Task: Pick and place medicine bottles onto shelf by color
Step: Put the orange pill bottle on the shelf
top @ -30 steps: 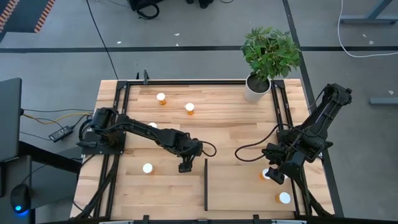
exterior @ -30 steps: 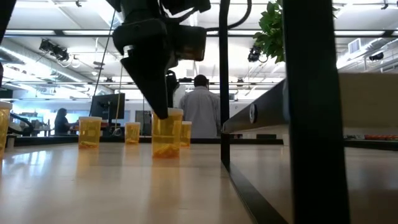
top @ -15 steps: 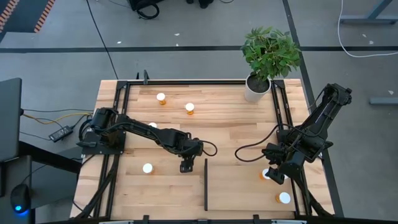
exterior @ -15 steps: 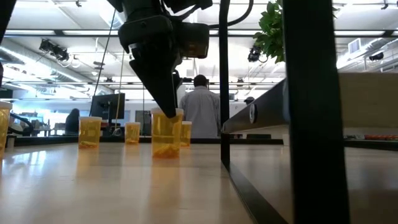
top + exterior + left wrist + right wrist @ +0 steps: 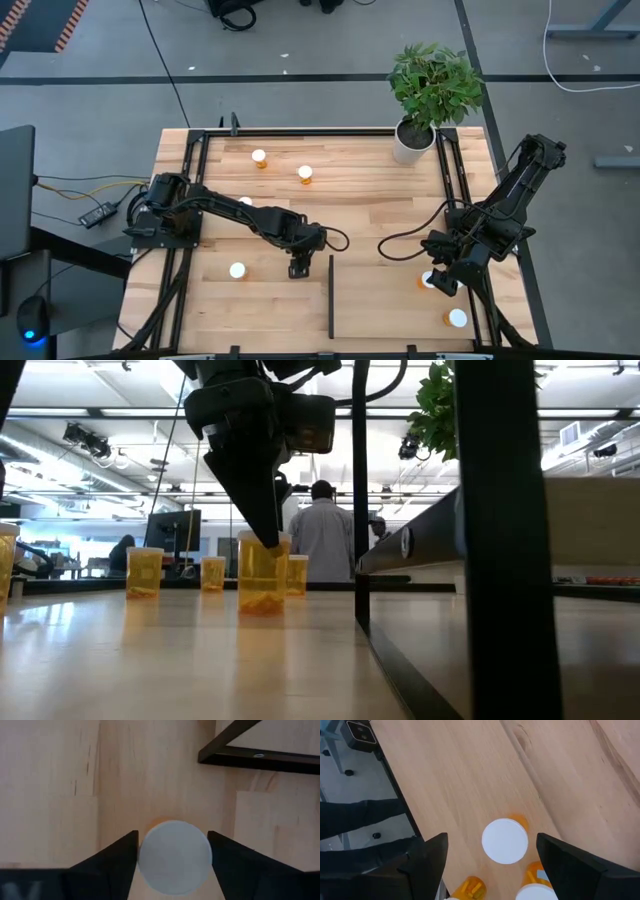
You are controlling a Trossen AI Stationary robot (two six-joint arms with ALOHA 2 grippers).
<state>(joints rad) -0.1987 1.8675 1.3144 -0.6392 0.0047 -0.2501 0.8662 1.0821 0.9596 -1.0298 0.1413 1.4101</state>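
Your left gripper (image 5: 172, 851) straddles an orange bottle (image 5: 262, 572) at lower centre of the overhead frame, left of the black strip (image 5: 331, 296), fingers either side of the white cap (image 5: 174, 857) but not clenched. Next, I'd say, close on it, lift clear and carry it to the shelf (image 5: 385, 305). Your right gripper (image 5: 440, 277) hangs open over a bottle at lower right.

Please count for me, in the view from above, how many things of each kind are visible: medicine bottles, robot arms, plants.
Medicine bottles: 7
Robot arms: 2
Potted plant: 1
Total: 10
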